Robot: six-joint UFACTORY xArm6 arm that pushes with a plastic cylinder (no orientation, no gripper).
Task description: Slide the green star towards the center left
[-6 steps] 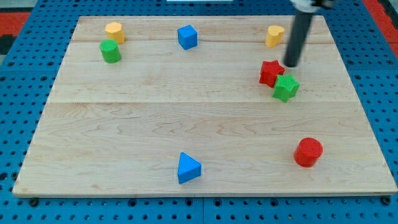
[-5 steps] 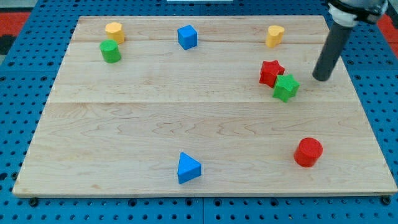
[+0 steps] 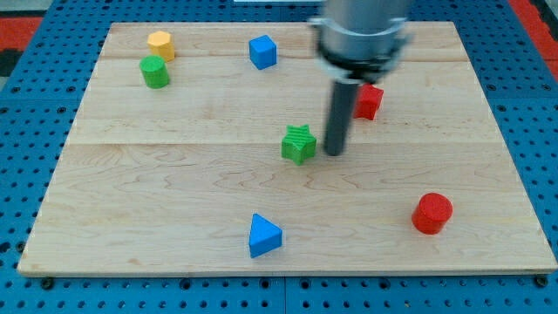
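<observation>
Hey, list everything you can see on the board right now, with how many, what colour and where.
green star block: one, green, board's middle, just left of my tip
red star block: one, red, upper right, partly behind the arm
red cylinder: one, red, lower right
blue triangular block: one, blue, bottom middle
blue cube: one, blue, top middle
yellow hexagonal block: one, yellow, top left
green cylinder: one, green, below the yellow hexagonal block
wooden board: one, light wood
my tip: one, dark rod
</observation>
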